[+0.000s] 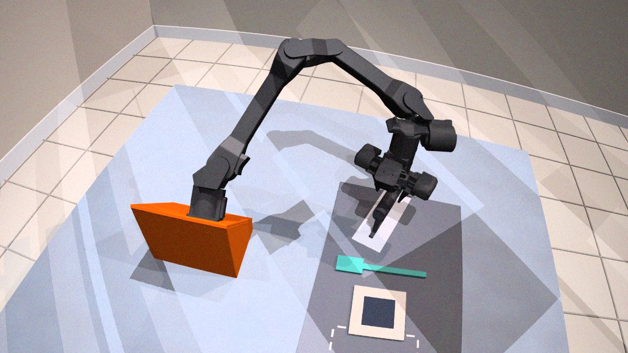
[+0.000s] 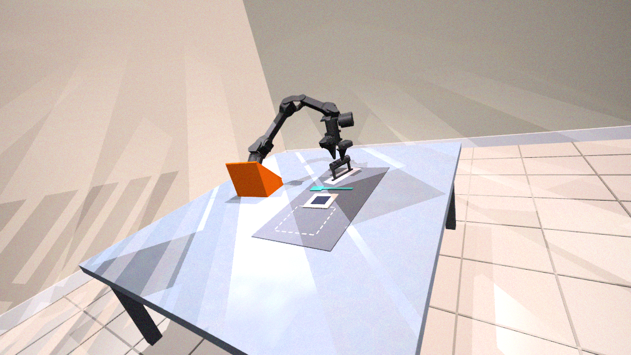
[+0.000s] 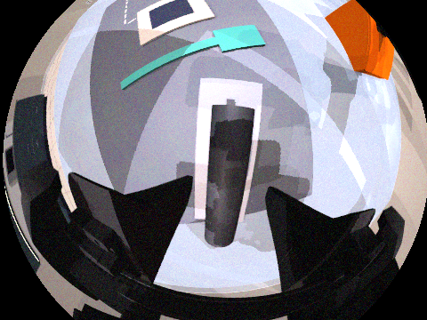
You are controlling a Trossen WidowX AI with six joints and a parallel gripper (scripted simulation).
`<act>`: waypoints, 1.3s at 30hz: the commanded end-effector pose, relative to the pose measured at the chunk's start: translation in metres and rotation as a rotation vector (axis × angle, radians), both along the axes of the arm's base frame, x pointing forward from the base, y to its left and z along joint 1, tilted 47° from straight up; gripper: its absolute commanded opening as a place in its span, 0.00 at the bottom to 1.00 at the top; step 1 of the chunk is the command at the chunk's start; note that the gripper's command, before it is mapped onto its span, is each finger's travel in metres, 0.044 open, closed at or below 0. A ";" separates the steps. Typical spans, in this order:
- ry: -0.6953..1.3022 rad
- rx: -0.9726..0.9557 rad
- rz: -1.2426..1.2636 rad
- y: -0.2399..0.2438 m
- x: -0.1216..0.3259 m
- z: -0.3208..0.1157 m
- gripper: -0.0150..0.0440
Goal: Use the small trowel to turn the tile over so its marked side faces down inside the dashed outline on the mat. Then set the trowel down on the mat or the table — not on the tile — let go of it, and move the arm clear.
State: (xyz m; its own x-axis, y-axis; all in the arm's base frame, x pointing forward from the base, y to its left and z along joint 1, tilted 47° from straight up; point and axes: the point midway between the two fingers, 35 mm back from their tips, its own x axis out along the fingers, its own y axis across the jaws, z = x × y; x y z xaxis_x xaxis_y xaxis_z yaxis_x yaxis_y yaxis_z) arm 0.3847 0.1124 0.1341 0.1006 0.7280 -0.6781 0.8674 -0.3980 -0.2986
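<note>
The trowel (image 1: 380, 214) (image 2: 340, 161) (image 3: 229, 156) has a white rectangular blade and a raised black handle. It stands blade down on the grey mat's far part. My gripper (image 1: 393, 196) (image 2: 338, 158) (image 3: 230, 188) is open over the handle. The wrist view shows a gap on each side of it, and the exterior view shows the fingertips about at its top. The cream tile (image 1: 378, 312) (image 2: 321, 200) (image 3: 171, 13) lies flat, dark blue marked square up. It overlaps one edge of the dashed outline (image 1: 341, 327) and lies mostly outside it. The outline is cut off in the top view.
A flat teal spatula (image 1: 350, 264) (image 2: 316, 188) (image 3: 237, 38) lies on the mat (image 1: 434, 237) (image 2: 322, 242) between trowel and tile. The orange wedge-shaped block (image 1: 188, 245) (image 2: 249, 181) (image 3: 356, 40) stands at the arm's base on the pale blue table (image 2: 247, 287).
</note>
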 end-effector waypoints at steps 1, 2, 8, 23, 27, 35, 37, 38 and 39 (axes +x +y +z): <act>-0.010 0.007 -0.008 -0.013 -0.002 0.017 0.71; -0.010 0.007 -0.008 -0.013 -0.002 0.017 0.71; -0.017 0.002 -0.021 -0.024 -0.001 0.024 0.76; -0.309 -0.147 0.200 -0.020 -0.005 0.014 0.76; -0.405 -0.200 0.279 -0.018 -0.006 0.011 0.76; -0.593 -0.308 0.440 -0.015 -0.008 0.007 0.76; -0.638 -0.336 0.481 -0.014 -0.009 0.006 0.76; -0.661 -0.350 0.501 -0.014 -0.009 0.005 0.76; -0.683 -0.364 0.521 -0.014 -0.009 0.005 0.76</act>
State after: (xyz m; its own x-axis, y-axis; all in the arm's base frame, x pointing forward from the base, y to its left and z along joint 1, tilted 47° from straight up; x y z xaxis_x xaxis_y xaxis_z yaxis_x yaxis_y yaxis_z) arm 0.3775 0.0966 0.1418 0.2652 0.5686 -0.7787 0.9349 0.0458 0.3519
